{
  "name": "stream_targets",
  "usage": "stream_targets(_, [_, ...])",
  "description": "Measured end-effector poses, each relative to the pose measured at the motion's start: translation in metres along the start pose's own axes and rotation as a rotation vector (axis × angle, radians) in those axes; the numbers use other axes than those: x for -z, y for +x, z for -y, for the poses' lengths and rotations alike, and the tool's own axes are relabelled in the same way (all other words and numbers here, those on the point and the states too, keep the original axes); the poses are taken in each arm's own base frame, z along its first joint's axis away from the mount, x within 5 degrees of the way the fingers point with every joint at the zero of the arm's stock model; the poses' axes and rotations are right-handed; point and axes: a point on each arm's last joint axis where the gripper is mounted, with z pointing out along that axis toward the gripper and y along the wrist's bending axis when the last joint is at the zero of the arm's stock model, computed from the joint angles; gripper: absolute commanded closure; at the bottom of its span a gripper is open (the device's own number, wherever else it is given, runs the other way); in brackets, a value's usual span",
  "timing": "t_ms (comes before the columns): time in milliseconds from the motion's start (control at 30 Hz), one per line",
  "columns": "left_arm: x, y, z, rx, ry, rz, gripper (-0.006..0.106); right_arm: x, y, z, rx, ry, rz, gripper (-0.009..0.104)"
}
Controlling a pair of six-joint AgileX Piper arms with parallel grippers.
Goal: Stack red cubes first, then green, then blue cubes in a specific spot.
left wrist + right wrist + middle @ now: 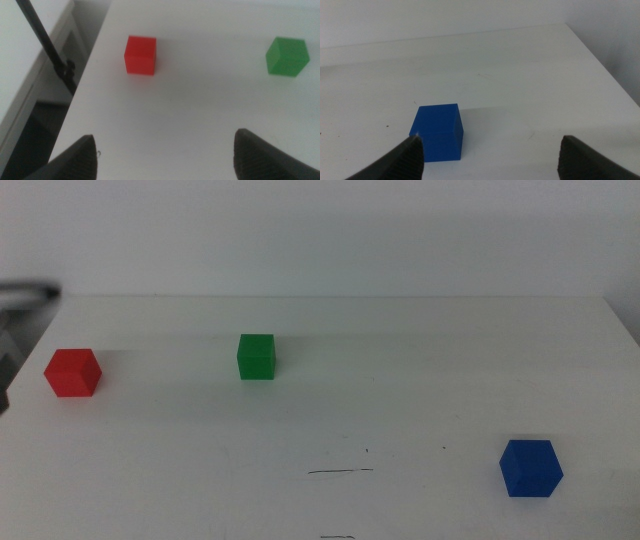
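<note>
A: State the position of the left pincer (165, 150) relative to the red cube (140, 55).

B: Jaws spread wide, holding nothing. The red cube sits on the white surface (400, 380) ahead of the jaws, clear of both, near the surface's left edge. The green cube (286, 56) lies well apart from it, off to the side.

A: And the right pincer (490, 152)?

B: Also spread and empty. The blue cube (438, 131) stands ahead of the jaws, clear of both.

A: What does the middle view add?

B: It shows all three cubes at once and the black pen line (340, 472), which lies between the green and blue cubes toward the near edge. Neither wrist view shows that line. A blurred dark part at the left edge is probably the left arm.
</note>
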Motion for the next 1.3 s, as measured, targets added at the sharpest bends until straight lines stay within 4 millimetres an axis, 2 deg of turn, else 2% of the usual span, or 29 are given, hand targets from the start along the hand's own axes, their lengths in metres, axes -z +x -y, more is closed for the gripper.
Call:
stream_targets(100, [-0.005,-0.026,0.001,0.000,-0.002,-0.090,0.007,0.000,0.000,0.000,0.000,0.000,0.000,0.024])
stream_targets(367, [-0.037,-0.079,0.003,-0.014,-0.006,-0.305,0.007,0.000,0.000,0.000,0.000,0.000,0.000,0.024])
stream_targets(633, [-0.091,-0.118,-0.002,-0.069,-0.006,-0.416,0.007,0.000,0.000,0.000,0.000,0.000,0.000,0.024])
stream_targets(967, [-0.173,-0.141,-0.038,-0.119,0.062,-0.605,0.007,0.000,0.000,0.000,0.000,0.000,0.000,0.024])
stream_targets(1067, [-0.200,-0.141,-0.046,-0.151,0.079,-0.642,0.007,0.000,0.000,0.000,0.000,0.000,0.000,0.024])
stream_targets(1300, [-0.259,-0.122,-0.053,-0.193,0.110,-0.704,0.007,0.000,0.000,0.000,0.000,0.000,0.000,0.024])
